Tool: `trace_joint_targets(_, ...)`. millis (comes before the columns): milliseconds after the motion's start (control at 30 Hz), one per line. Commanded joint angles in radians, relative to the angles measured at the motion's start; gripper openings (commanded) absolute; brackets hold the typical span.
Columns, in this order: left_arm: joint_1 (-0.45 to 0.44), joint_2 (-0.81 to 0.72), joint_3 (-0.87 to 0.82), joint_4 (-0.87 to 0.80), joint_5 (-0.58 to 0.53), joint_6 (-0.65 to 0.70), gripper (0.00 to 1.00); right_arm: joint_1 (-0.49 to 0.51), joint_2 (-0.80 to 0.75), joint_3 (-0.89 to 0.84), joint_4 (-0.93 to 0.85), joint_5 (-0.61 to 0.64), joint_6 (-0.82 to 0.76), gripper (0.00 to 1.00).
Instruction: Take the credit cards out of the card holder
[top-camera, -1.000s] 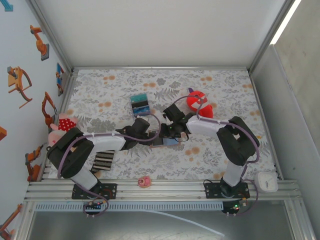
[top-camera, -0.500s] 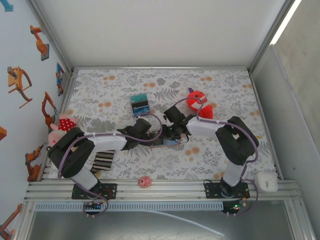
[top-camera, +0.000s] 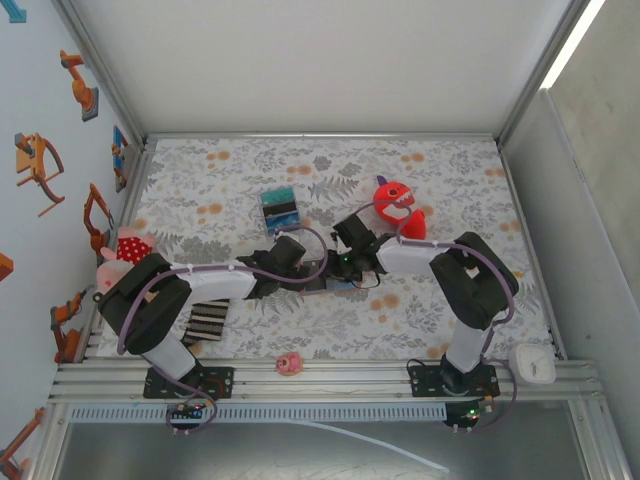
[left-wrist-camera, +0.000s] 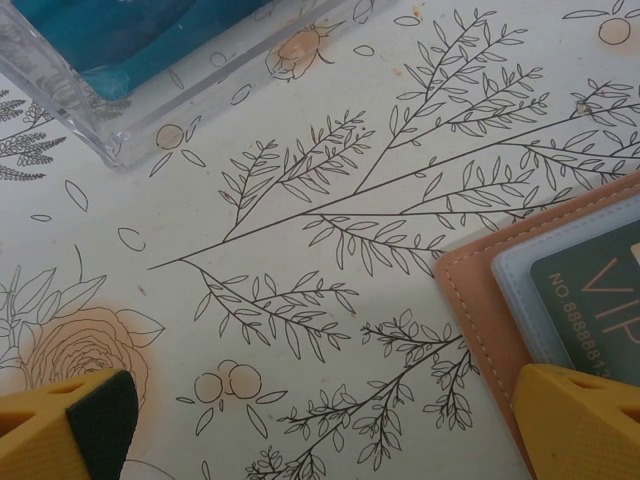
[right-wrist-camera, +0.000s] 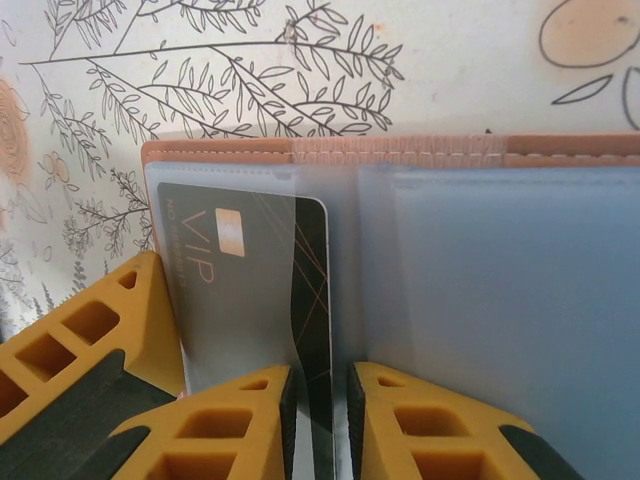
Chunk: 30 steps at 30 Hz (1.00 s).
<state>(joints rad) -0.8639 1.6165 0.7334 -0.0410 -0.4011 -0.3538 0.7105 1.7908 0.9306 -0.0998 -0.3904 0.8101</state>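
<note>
Right wrist view: card holder (right-wrist-camera: 450, 150) open, right gripper (right-wrist-camera: 320, 375) pinched narrow on the dark card (right-wrist-camera: 250, 290), not yet out of its sleeve; left gripper (left-wrist-camera: 330, 400) gapes wide.

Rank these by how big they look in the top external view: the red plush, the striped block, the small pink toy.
1. red plush
2. striped block, close to the plush, so that order is unsure
3. small pink toy, clearly smallest
</note>
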Motion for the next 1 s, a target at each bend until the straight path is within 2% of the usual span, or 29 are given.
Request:
trace_joint_targets(0, -0.007, 0.022, 0.015, -0.06, -0.019, 0.02, 0.97, -0.012, -0.001, -0.064, 0.129, -0.082, 0.061, 0.19)
trace_joint_targets(333, -0.012, 0.025, 0.035, -0.11, -0.034, 0.017, 0.97, -0.062, -0.011, -0.191, 0.501, -0.242, 0.205, 0.14)
trace_joint_targets(967, -0.015, 0.025, 0.04, -0.123, -0.057, 0.015, 0.97, -0.081, -0.022, -0.22, 0.509, -0.223, 0.186, 0.0)
